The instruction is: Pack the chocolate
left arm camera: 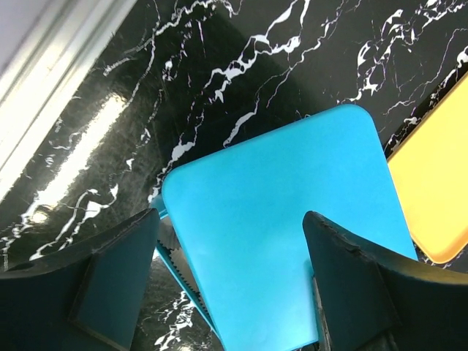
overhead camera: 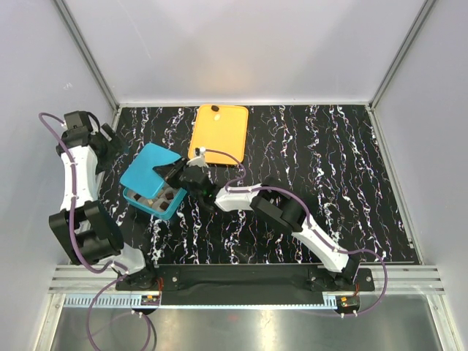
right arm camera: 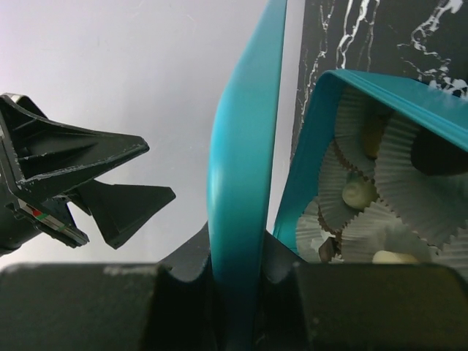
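Black marbled table (overhead camera: pixel 329 190), white walls (overhead camera: pixel 256 51): teal lid (overhead camera: pixel 146 172) tilted over the filled box (overhead camera: pixel 150 207).

The right gripper (right arm camera: pixel 238 292) pinches the lid's right edge, fingers narrow on it; the chocolate (right arm camera: pixel 358 194) sits in paper cups (right arm camera: pixel 398 183) inside (one dark bit (overhead camera: pixel 216 108) seems left on the orange tray (overhead camera: pixel 219 142), far side); the left gripper (left arm camera: pixel 232 219) hangs left of the lid, fingers wide, holding nothing; I'd lower the lid level, corners matched, so no cup gets crushed.

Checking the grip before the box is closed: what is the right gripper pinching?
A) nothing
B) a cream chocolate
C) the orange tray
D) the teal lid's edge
D: the right wrist view shows the right gripper shut on the thin teal lid, with the chocolate in the box beside it.
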Robot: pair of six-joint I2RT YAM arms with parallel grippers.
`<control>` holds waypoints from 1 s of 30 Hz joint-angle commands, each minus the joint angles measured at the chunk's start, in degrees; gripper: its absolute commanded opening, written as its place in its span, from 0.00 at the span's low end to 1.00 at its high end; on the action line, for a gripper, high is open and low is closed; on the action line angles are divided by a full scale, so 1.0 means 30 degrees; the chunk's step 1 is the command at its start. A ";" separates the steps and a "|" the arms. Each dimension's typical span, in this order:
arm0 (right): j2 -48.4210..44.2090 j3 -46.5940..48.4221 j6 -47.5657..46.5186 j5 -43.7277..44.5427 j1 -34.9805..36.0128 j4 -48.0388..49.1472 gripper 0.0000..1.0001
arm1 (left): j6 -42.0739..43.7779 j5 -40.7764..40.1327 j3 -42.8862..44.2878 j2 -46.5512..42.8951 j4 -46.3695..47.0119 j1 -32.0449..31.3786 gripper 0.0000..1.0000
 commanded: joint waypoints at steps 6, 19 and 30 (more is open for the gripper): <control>-0.0414 -0.0725 0.0812 0.1033 0.0382 -0.0127 0.02 | -0.0760 0.2074 -0.1629 0.0637 0.1679 0.0707 0.83; -0.1323 -0.1400 0.0490 0.0652 0.0528 -0.0625 0.20 | -0.0292 0.0845 -0.2157 0.1868 0.2030 0.0680 0.80; -0.1411 -0.1165 0.0401 0.0593 0.0500 -0.1590 0.27 | 0.0264 -0.0883 -0.1602 0.2425 0.1476 0.0563 0.80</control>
